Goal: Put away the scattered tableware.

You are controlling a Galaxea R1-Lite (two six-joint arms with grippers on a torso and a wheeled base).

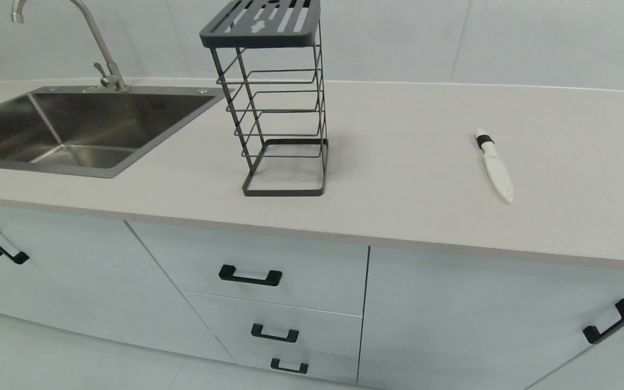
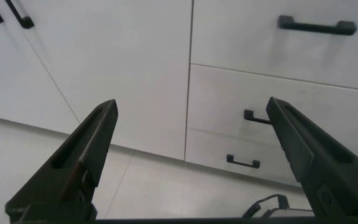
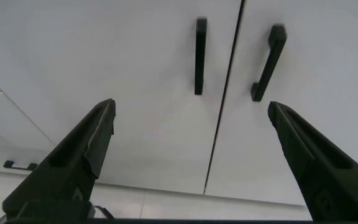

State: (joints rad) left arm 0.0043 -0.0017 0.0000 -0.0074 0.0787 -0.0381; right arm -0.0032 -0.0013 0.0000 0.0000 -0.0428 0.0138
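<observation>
While the utensil (image 1: pixel 494 165) lies flat on the counter (image 1: pixel 398 124), well apart from the rack (image 1: pixel 277 108), no step of the task appears done. Left pincer (image 2: pixel 191 102) and right pincer (image 3: pixel 191 104) are spread wide and empty, facing the cabinet fronts (image 3: pixel 135 74). The utensil is slim and white, with a black band near its far end.

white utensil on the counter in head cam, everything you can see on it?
The white utensil is slim and elongated, plastic or ceramic by its look, with a black band near its far end. The longer part tapers to a rounded tip pointing toward the counter's front edge. It lies flat on the pale countertop, slightly angled, well right of the black wire rack and apart from it. Only the countertop touches it. Knife or spatula, I cannot tell.
</observation>
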